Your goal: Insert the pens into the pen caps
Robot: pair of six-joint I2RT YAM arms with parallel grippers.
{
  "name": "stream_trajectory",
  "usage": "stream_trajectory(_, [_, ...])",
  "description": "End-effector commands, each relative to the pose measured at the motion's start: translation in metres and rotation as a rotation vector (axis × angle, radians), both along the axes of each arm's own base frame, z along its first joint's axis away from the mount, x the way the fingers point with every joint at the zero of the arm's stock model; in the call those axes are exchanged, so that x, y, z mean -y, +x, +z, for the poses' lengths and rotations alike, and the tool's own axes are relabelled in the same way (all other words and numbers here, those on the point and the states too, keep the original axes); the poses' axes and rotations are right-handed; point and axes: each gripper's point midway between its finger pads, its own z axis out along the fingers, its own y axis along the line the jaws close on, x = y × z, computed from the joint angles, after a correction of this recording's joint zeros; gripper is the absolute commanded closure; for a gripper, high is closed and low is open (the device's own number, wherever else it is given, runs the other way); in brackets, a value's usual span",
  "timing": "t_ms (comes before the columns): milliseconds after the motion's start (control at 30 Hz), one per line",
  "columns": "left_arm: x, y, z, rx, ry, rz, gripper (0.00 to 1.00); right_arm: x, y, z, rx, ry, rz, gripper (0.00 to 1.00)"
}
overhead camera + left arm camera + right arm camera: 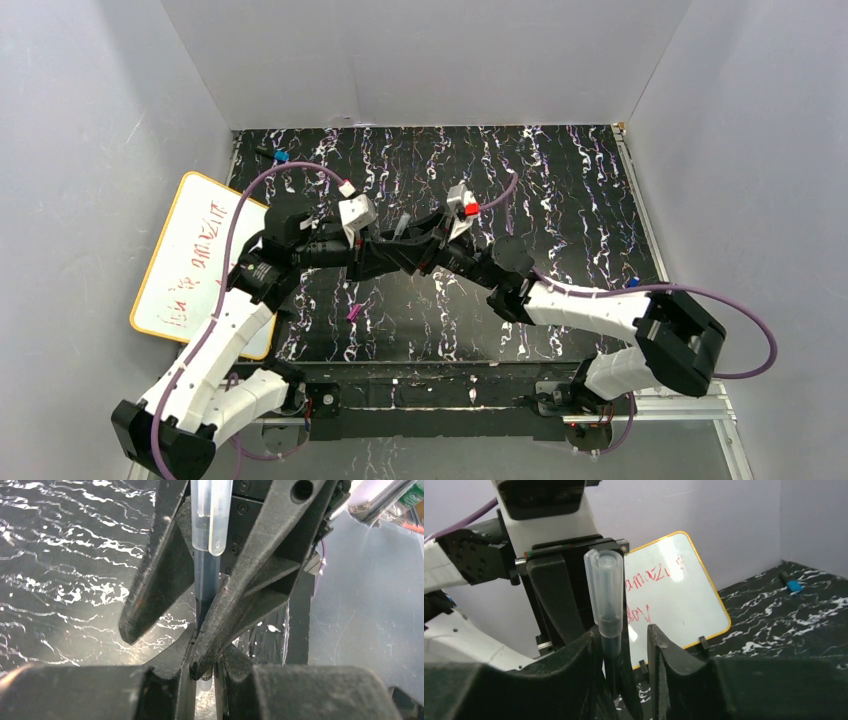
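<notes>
Closest to the arms, the pink cap lies alone on the counter, with no pen in it. Past it, over the middle of the counter, the two claws meet in the air. The left claw is squeezed tight on the dark pen. The grey cap sits over the pen's tip. The right claw has its fingers apart around the pen, with a gap on one side. If the cap is only half on, I think it could tip and fall off. If the right claw rubs it when backing off, it might pull loose. Farther back, the blue-tipped thing lies well away.
</notes>
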Motion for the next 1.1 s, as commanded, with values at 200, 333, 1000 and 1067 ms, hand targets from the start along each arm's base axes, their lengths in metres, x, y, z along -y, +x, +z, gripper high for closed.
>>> stream_trajectory(200, [-0.012,0.023,0.029,0.148,-0.107,0.160,1.00,-0.013,-0.034,-0.087,-0.143,-0.305,0.086,0.43])
stream_trajectory(333, [-0.020,0.028,-0.008,0.040,-0.062,0.248,1.00,-0.002,-0.016,-0.062,-0.094,-0.242,0.012,0.36])
stream_trajectory(1000, [-0.081,0.136,-0.150,-0.394,0.527,0.849,1.00,0.151,-0.022,0.061,0.116,-0.029,-0.375,0.17])
stream_trajectory(1067, [-0.082,0.151,-0.166,-0.457,0.628,0.861,1.00,0.159,-0.025,0.057,0.104,-0.021,-0.375,0.17])
